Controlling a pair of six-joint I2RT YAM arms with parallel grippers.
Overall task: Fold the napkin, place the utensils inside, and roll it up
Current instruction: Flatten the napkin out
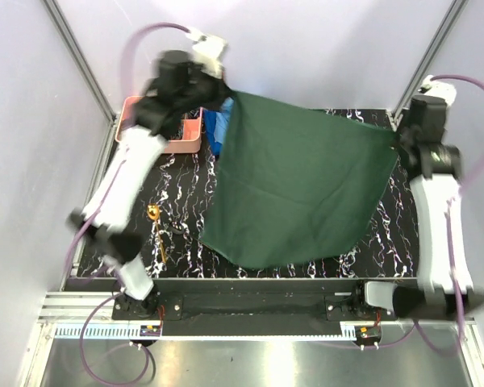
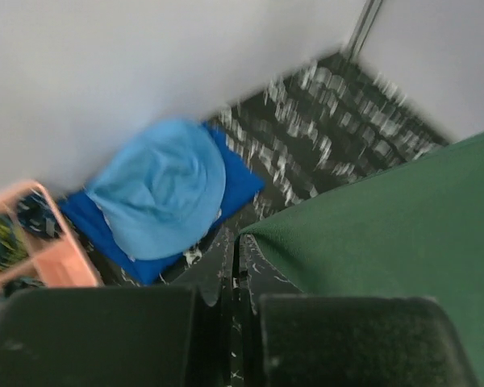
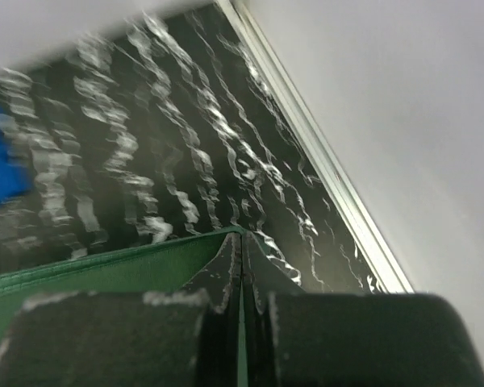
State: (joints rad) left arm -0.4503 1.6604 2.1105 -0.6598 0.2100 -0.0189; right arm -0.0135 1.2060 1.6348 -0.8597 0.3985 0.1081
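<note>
The dark green napkin [image 1: 298, 181] hangs lifted and stretched over the black marbled table, its lower edge near the front. My left gripper [image 1: 226, 98] is shut on its far left corner. In the left wrist view that gripper [image 2: 235, 246] pinches the corner, with the napkin [image 2: 387, 226] spreading away to the right. My right gripper [image 1: 397, 139] is shut on the far right corner. In the right wrist view it [image 3: 242, 242] clamps the green edge of the napkin [image 3: 105, 270]. A gold utensil [image 1: 156, 234] lies on the table at the left, near the left arm.
A pink bin [image 1: 177, 133] sits at the far left corner, also seen in the left wrist view [image 2: 40, 242]. A light blue cloth [image 2: 161, 185] lies on a royal-blue cloth [image 2: 242, 185] beside it. A metal frame rail [image 3: 331, 169] borders the table [image 1: 371, 234] on the right.
</note>
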